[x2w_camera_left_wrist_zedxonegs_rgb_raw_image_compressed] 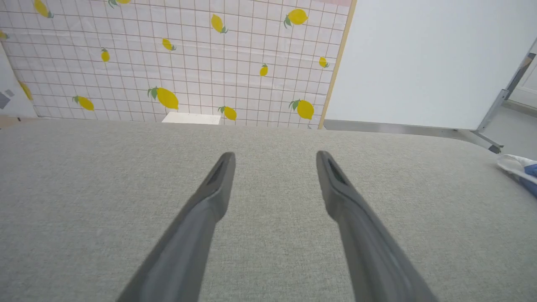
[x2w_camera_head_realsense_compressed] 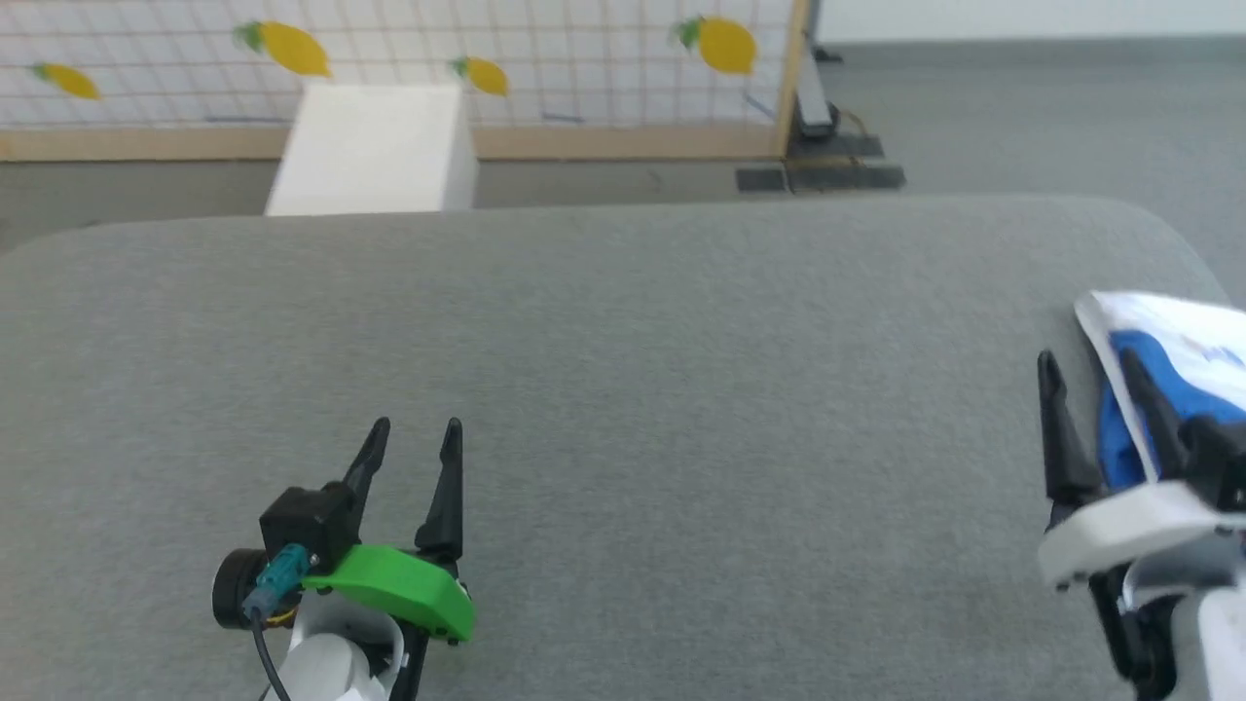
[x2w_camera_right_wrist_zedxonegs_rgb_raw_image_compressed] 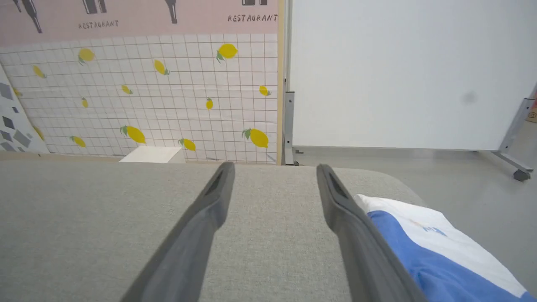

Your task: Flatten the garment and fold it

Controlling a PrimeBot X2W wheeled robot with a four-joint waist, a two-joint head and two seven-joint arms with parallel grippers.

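The shirt lay folded, white with blue showing, at the desk's far right edge. The right end effector stood just beside it, fingers spread and empty. The left end effector, also spread and empty, hovered over bare grey desk well apart from the shirt.

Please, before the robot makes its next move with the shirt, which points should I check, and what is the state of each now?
1. Left gripper open and empty over the table: ok.
2. Right gripper open, holding nothing: ok.
3. Shirt lies beside the right gripper, not inside it: ok.
4. Whole shirt resting on the table: cannot tell, it runs out of view.
5. Fold finished and flat: cannot tell.
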